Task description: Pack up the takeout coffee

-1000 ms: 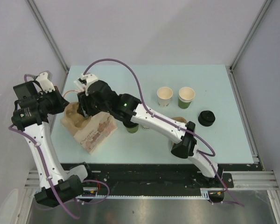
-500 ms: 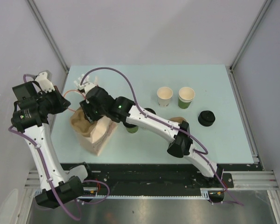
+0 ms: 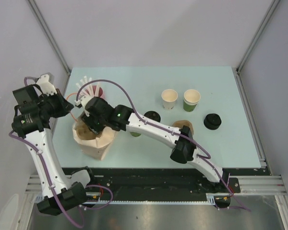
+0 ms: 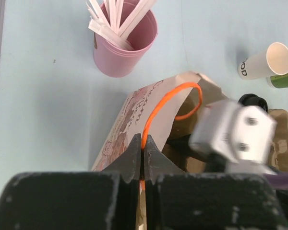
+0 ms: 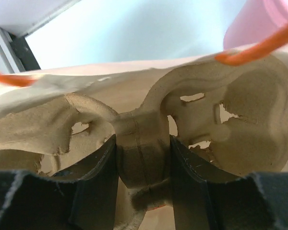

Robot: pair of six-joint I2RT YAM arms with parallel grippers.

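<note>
One black-lidded cup point(image 3: 152, 116) near right pincer point(image 3: 92, 125), pincer clamping pulp tray point(image 5: 197, 96)

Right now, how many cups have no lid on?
3: white cup and green cup side by side at the back, pink cup back left. The right arm may hide more.

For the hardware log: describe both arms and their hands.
White tubular links and black joints on the left arm and right arm, purple cables alongside. A green light glows on the right arm's wrist. The left hand and right hand have dark fingers.
</note>
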